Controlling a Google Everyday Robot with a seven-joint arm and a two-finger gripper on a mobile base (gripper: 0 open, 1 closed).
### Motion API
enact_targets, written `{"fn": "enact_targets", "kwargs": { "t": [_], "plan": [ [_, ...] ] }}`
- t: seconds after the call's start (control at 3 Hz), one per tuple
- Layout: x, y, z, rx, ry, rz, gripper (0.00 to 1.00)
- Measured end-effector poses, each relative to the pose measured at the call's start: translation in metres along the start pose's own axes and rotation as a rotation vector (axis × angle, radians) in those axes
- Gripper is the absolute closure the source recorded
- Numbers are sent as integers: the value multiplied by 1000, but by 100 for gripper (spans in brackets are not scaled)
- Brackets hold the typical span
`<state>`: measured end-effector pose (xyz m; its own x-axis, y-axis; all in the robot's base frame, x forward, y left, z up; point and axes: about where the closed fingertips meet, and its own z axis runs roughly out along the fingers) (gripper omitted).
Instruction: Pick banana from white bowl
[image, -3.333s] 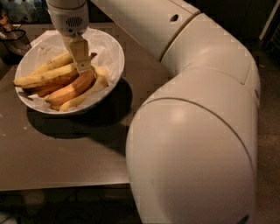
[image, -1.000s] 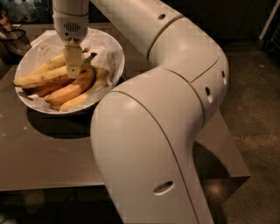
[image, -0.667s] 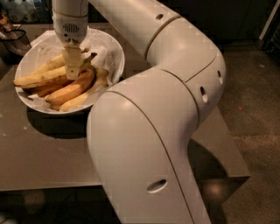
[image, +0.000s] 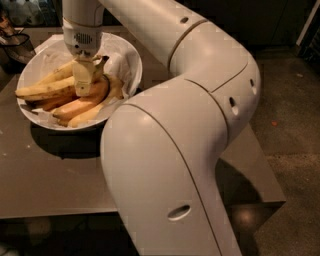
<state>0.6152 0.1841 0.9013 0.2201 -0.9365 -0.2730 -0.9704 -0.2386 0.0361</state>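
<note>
The white bowl (image: 131, 59) stands on the table at the upper left, lined with crumpled white paper and holding several bananas. The long, slim pale yellow banana (image: 44, 91) lies across its left half, reaching toward the middle. My gripper (image: 85, 84) hangs straight down from the wrist into the middle of the bowl, at the right end of that banana and touching the pile. Its tip hides where the banana ends.
Plumper orange-yellow bananas (image: 82, 104) lie in the front of the bowl and a shorter pale one (image: 56, 74) behind. My arm's large white elbow (image: 165, 165) fills the foreground over the brown table (image: 50, 185). A dark object (image: 12, 40) sits beyond the bowl at far left.
The gripper has shifted a little left in the bowl since the earliest frame and stays low among the bananas. The elbow has shifted left in the foreground. The bananas have not visibly moved.
</note>
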Motion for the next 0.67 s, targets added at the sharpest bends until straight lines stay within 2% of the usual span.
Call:
{"fn": "enact_targets", "kwargs": {
  "t": [0.33,0.67],
  "plan": [
    [-1,0,-5,0,0,0,56],
    [-2,0,-7,0,0,0,79]
  ]
}}
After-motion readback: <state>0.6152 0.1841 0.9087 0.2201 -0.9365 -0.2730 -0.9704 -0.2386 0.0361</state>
